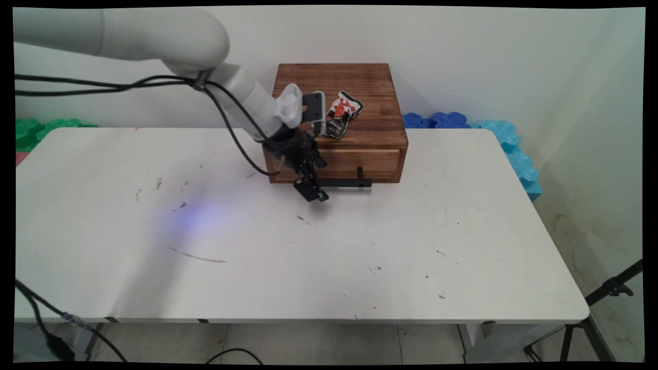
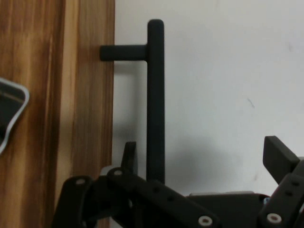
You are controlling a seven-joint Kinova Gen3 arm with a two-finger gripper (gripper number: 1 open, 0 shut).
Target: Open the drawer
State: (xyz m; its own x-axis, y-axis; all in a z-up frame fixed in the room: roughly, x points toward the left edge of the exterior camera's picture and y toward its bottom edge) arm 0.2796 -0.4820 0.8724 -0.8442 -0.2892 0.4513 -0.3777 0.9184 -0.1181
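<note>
A brown wooden box [image 1: 371, 87] stands at the back middle of the white table [image 1: 329, 257], with one drawer [image 1: 370, 162] in its front. The drawer's black bar handle [image 1: 345, 182] runs along the front. My gripper [image 1: 312, 192] hangs open at the handle's left end, just above the table. In the hand view the handle [image 2: 155, 95] passes between the two fingers, close beside one fingertip [image 2: 129, 154] and well apart from the other [image 2: 279, 159]. Nothing is gripped. A crumpled red, white and black snack packet [image 1: 342, 114] lies on the box top, and its edge [image 2: 10, 114] shows in the hand view.
Blue foam blocks [image 1: 493, 133] lie behind the table's right back corner and green ones [image 1: 41, 128] behind the left. A black tripod [image 1: 591, 313] stands at the lower right. Black cables [image 1: 103, 85] hang from the arm.
</note>
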